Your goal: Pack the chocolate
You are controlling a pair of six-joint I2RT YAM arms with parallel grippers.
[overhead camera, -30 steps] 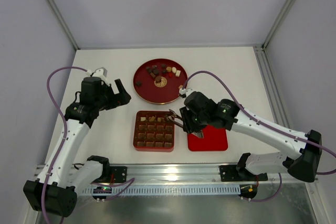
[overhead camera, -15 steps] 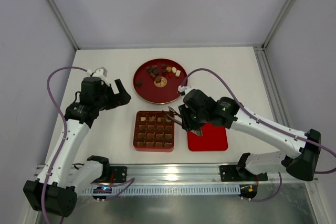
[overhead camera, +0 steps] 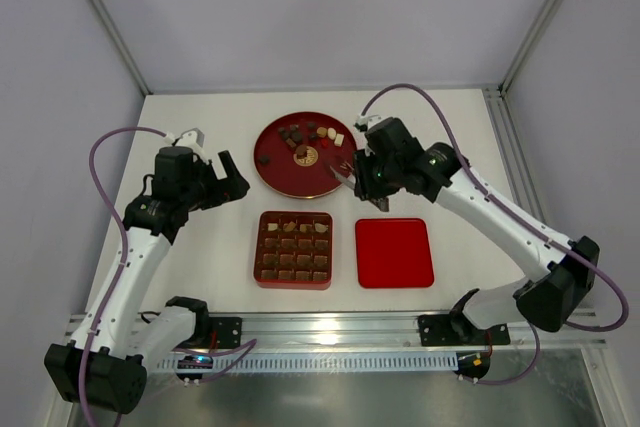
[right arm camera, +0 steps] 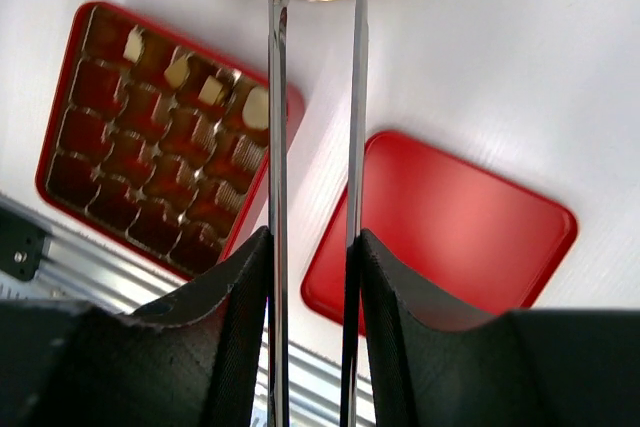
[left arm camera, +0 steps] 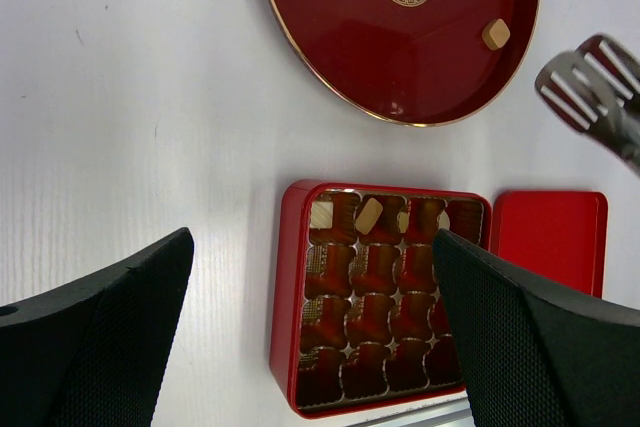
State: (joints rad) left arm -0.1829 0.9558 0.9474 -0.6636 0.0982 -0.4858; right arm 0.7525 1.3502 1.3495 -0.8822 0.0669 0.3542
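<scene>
Chocolate pieces [overhead camera: 310, 135] in dark brown, mid-brown and cream lie on the round red plate [overhead camera: 270, 172]. A few cream pieces [right arm camera: 212, 90] sit in the top row of the red grid box [overhead camera: 293, 249]. My right gripper [overhead camera: 365, 175] is shut on metal tongs [left arm camera: 585, 92], whose tips hang by the plate's right edge. In the right wrist view the gripper [right arm camera: 312, 237] presses the two blades [right arm camera: 277, 97], and nothing shows between them. My left gripper [overhead camera: 235, 179] is open and empty, left of the plate; its wrist view [left arm camera: 312, 247] looks down on the box [left arm camera: 283, 327].
The flat red lid [overhead camera: 394, 252] lies right of the box, near the front edge. A metal rail runs along the table's near side. White walls enclose the table at the back and sides.
My right arm has swung with the tongs from the box's top right corner back, to the plate's right edge. The left arm has stayed still.
</scene>
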